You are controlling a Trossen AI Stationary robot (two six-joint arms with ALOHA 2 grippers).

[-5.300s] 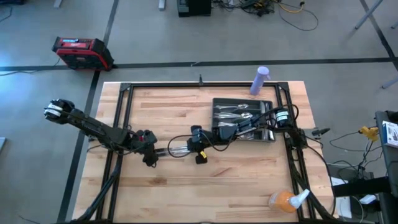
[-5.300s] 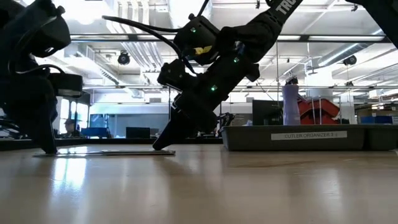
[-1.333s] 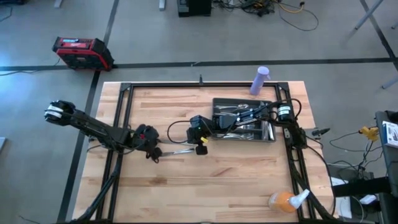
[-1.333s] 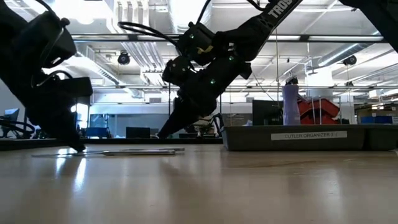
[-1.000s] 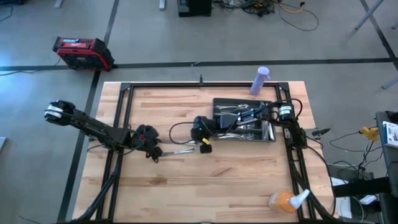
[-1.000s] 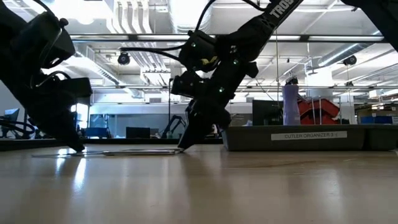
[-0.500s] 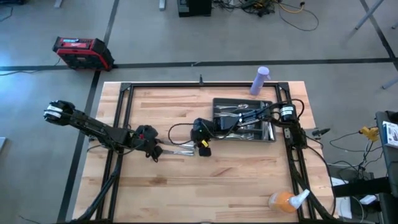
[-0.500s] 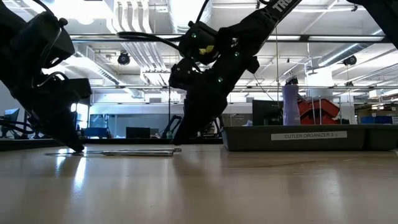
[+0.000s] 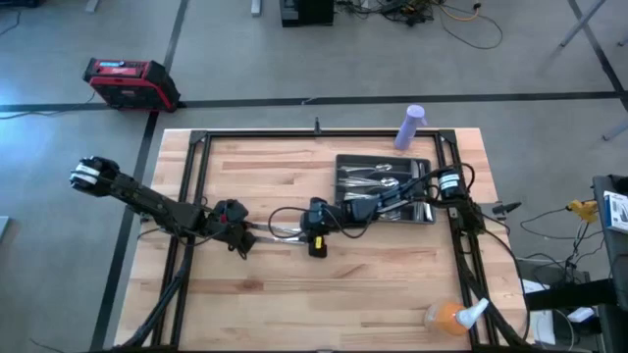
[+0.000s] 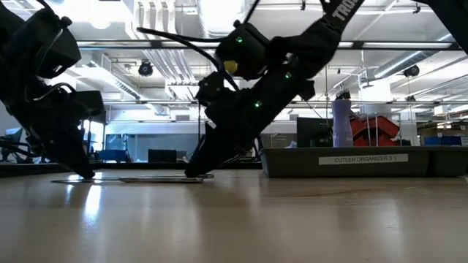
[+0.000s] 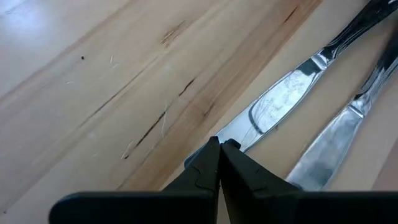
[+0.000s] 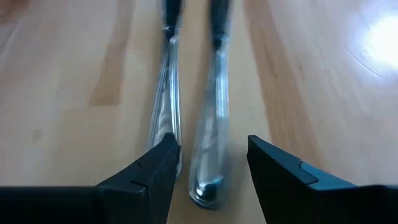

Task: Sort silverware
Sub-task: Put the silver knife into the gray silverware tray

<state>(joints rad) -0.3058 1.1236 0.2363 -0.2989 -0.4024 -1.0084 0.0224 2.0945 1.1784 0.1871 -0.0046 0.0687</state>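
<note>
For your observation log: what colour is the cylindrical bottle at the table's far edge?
Light purple; the bottle shows best in the high view.

Two knives (image 11: 283,102) lying side by side on the table (image 9: 255,304), mid-frame in the overhead view. One grey tray (image 9: 429,218) upper right of centre, its pieces too tangled to count. One purple bottle (image 9: 409,126), one orange spray bottle (image 9: 449,316), two arms.
</note>
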